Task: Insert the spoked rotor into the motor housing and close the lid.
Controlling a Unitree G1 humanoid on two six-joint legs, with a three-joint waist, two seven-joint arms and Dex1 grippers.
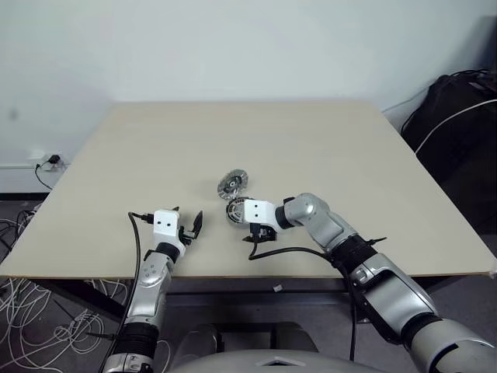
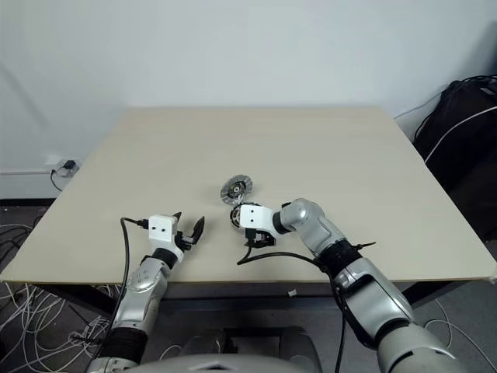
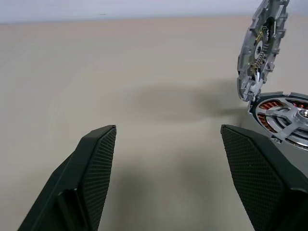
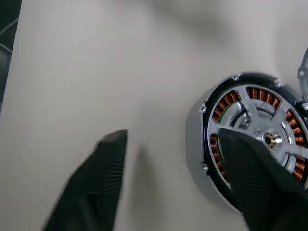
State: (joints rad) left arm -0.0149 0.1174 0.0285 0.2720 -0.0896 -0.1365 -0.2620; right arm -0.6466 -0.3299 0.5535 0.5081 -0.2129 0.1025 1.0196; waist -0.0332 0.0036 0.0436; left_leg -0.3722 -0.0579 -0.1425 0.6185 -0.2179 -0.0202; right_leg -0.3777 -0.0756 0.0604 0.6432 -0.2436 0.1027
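— Both sets of jaws stand apart, as far as I can see. On the left gripper [image 1: 191, 226] the two black ribbed fingers gape wide with bare tabletop between them. The right gripper [image 4: 178, 159] is spread too; one finger hangs in front of the motor housing [image 4: 240, 139], the other is off to the side over bare wood, and nothing is pinched between them.

— And what is in the housing?

— The spoked rotor [image 4: 262, 127] sits inside it, a shiny silver wheel with broad spokes and a small brass-coloured hub. Copper-orange windings show through the cutouts, all within a dark round casing with a grey outer wall.

— The lid?

— The lid [image 3: 260, 45] stands up nearly on edge just behind the housing, joined to its far rim. It is a grey metal disc with a notched edge and dark rings at its centre, so the housing is still uncovered.

— Where on the table?

— Toward the near edge of the pale wooden table [image 1: 256, 140], about midway along it. The left gripper rests near that same edge, a little apart from the housing, pointing across the wood.

— Anything else about?

— A dark bag [image 1: 458, 124] with a white cable lies beyond the far right corner, loose wires are on the floor to the left, and a wall socket [image 1: 48, 162] sits off the left edge.
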